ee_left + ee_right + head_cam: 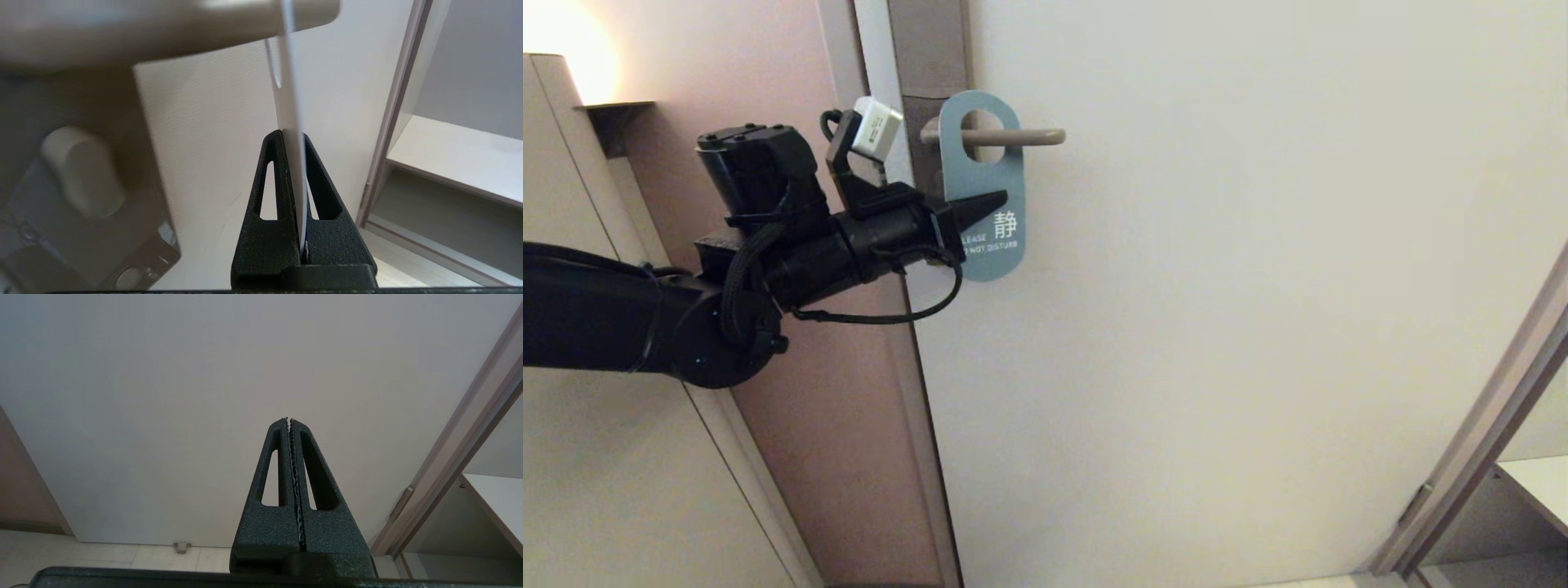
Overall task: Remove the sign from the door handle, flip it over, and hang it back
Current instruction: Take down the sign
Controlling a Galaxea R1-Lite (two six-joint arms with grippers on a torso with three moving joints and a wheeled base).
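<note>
**Sign pinched while on the lever**

Your left end effector (988, 204) is clamped on the sign (988, 175), teal face out, hanging on the door handle (1029, 137); pull sideways unevenly and the hole may snag the lever, bending the card; right end effector (289, 420) sits closed, empty.

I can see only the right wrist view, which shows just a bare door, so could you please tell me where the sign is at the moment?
Observer: The sign hangs on the door handle, with the lever passing through its oval hole.
Operator: Which side faces out?
Observer: The teal "DO NOT DISTURB" side.
Operator: Is the left arm on it?
Observer: Yes, the left gripper is shut on the sign below the hole, with the card edge-on between its fingers.
</note>
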